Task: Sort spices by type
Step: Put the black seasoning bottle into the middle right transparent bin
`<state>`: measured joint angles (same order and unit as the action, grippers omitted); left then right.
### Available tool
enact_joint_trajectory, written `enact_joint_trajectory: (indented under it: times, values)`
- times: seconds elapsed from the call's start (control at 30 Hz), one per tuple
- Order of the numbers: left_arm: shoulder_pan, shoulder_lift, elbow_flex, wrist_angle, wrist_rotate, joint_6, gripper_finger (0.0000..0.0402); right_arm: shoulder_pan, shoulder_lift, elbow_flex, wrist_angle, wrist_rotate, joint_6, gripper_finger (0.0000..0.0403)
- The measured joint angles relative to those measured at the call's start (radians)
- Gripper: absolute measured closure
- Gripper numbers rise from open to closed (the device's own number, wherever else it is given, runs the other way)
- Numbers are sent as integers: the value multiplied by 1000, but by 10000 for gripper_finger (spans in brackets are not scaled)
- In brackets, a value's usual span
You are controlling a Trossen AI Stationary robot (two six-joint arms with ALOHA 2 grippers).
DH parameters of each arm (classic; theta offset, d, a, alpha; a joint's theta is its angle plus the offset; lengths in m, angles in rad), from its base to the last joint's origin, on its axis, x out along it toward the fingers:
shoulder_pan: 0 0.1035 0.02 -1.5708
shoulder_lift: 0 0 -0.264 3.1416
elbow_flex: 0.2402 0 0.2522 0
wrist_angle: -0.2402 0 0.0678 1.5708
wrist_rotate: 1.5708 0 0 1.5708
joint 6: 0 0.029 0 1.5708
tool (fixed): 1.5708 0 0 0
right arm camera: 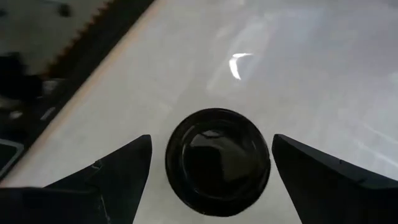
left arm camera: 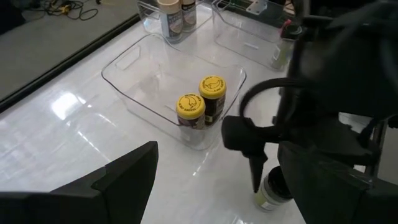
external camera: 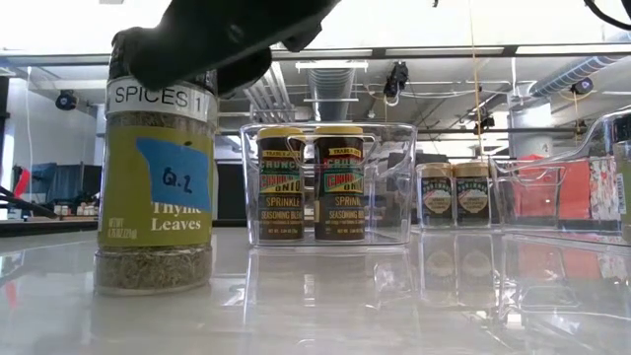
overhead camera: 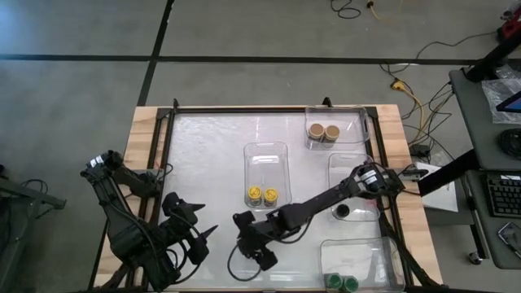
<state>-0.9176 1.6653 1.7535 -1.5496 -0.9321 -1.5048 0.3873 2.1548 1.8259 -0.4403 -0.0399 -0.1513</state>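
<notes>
While yellow-lidded jars (overhead camera: 262, 194), tan pair (overhead camera: 323, 131), green pair (overhead camera: 343, 282) are sitting trayed | your right gripper (right arm camera: 208, 165) is straddling, fingers apart, the black-lidded thyme jar (right arm camera: 217, 160) beside the yellow tray (overhead camera: 267, 151) | left gripper (overhead camera: 189, 230) is idling apart.

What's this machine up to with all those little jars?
It is sorting spice jars into clear trays by spice type. The right gripper hangs open directly over a black-lidded thyme jar standing on the bare table, fingers either side of the lid, not touching. Two yellow-lidded jars share the middle tray, two tan ones a far tray, two green ones a near tray. The left gripper waits nearby.
</notes>
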Motion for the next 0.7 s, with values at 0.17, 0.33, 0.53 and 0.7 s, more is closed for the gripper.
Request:
enact_joint_trajectory:
  times: [0.17,0.33,0.53,0.7]
  values:
    - [0,0,0,1,0,-1,86,-28,0,0,0,-154,-62,94]
    - [-1,0,0,1,0,-8,86,-32,0,0,8,-179,-146,111]
    - [-9,0,-2,1,0,-9,86,-32,0,0,10,-200,-182,135]
    - [-9,1,-2,-1,0,-16,86,-33,0,0,10,-199,-186,171]
